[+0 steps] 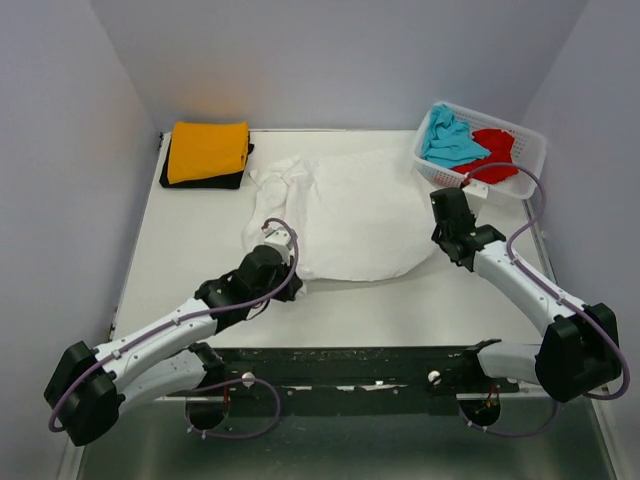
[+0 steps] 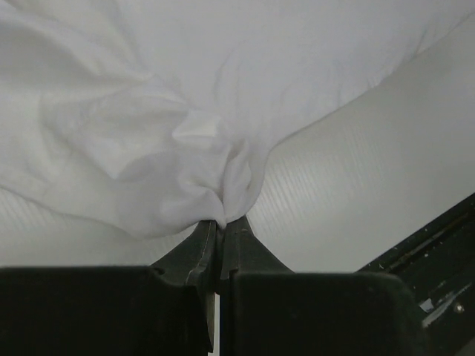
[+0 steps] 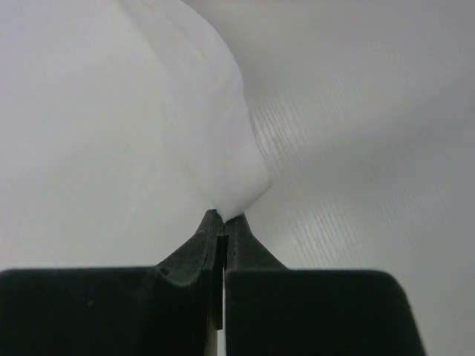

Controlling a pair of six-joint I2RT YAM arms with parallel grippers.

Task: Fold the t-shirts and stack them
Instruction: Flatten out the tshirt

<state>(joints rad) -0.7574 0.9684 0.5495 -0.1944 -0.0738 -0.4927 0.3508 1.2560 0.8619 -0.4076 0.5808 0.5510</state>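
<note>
The white t-shirt [image 1: 350, 215] is lying spread across the middle of the bench [image 1: 190, 260], and both arms are on it: the left fingers [image 2: 199, 248] are pinching its near left edge tight, and the right fingers [image 3: 202, 245] are clamping a fold at its right edge. Far left, the orange-yellow t-shirt [image 1: 208, 150] is sitting folded on the black t-shirt [image 1: 205, 183] — and the turquoise t-shirt [image 1: 450, 140] and red t-shirt [image 1: 497, 150] are lying crumpled in the white basket [image 1: 532, 150].

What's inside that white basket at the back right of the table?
The basket holds two crumpled shirts, a turquoise shirt and a red shirt, side by side. Anything lying beneath them is covered, so I cannot tell.
</note>
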